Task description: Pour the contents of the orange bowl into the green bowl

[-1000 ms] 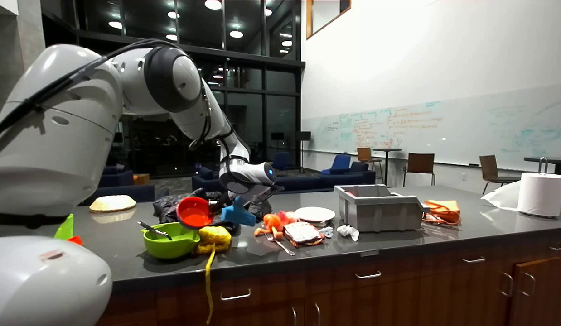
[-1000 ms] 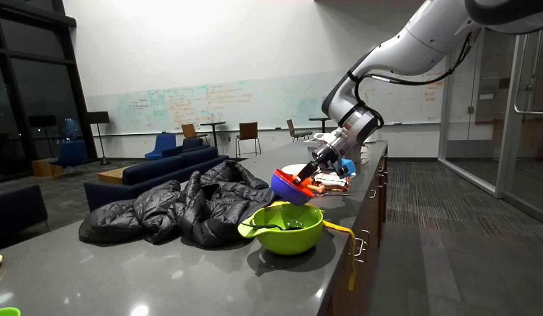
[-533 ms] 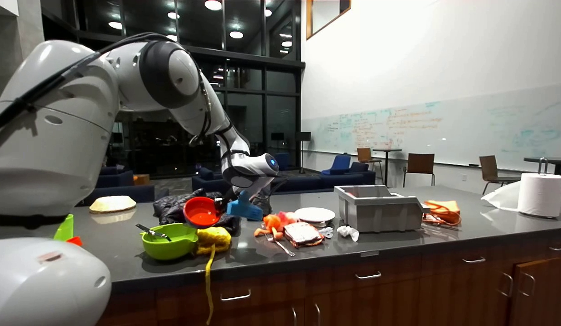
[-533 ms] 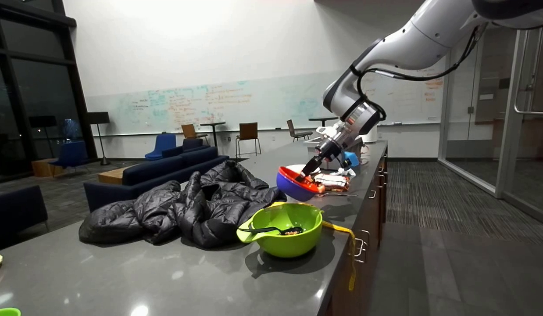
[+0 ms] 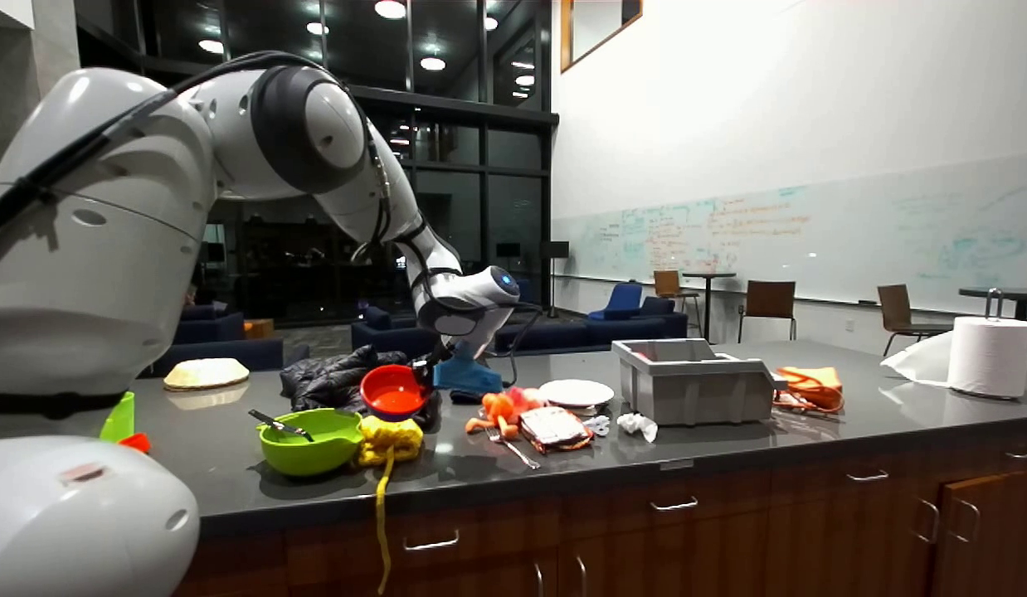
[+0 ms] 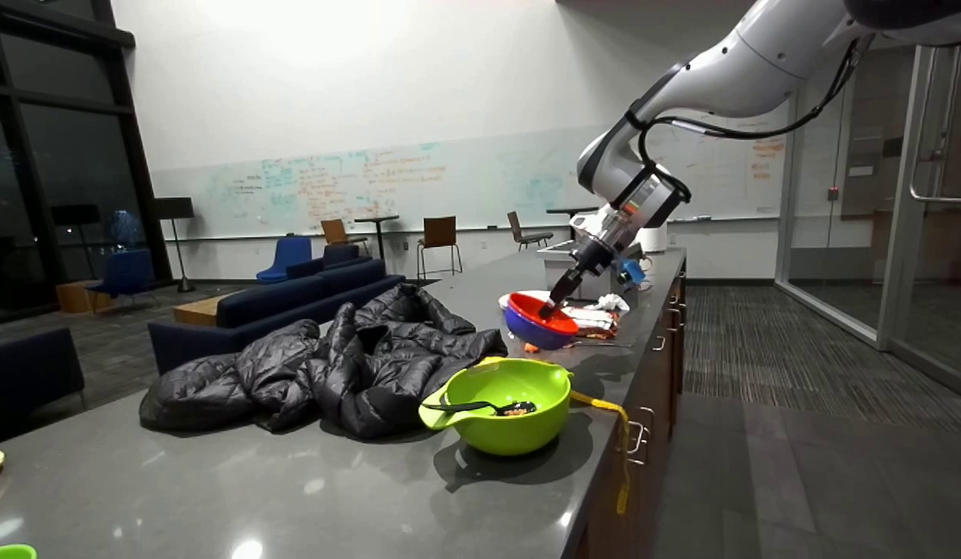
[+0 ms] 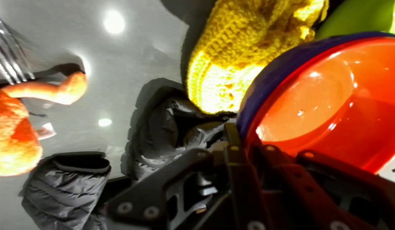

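Compared with the earlier frames, the orange bowl (image 5: pixel 392 391) is now held farther from the green bowl (image 6: pixel 511 436) and is tipped less steeply. The glossy gray countertop (image 6: pixel 294 497) is strewn with varied textures. A yellow knit item (image 7: pixel 235 57), its ribbed stitches brightly lit, is set just beside the green bowl, with a thin strand (image 5: pixel 382 522) draped over the counter's edge. A black jacket (image 6: pixel 317 380) is crumpled into shiny quilted folds, and a fuzzy orange toy (image 7: pixel 12 137) is seen next to a metal fork (image 7: pixel 8 60). A boxy gray bin (image 5: pixel 696 394) is placed farther along.

The green bowl is smooth, lime-colored and lipped; a dark utensil (image 6: pixel 465 406) is leaned across its lip, with small bits (image 6: pixel 518 412) gathered near the utensil's head. The orange bowl is rounded and polished, red-orange within and purple-blue without. Light is caught across its base, where the specks are perhaps only glare. Its wall is pinched by the gripper (image 7: pixel 244 137), clamped with one finger inside and one outside, and the bowl is suspended near the yellow knit item.
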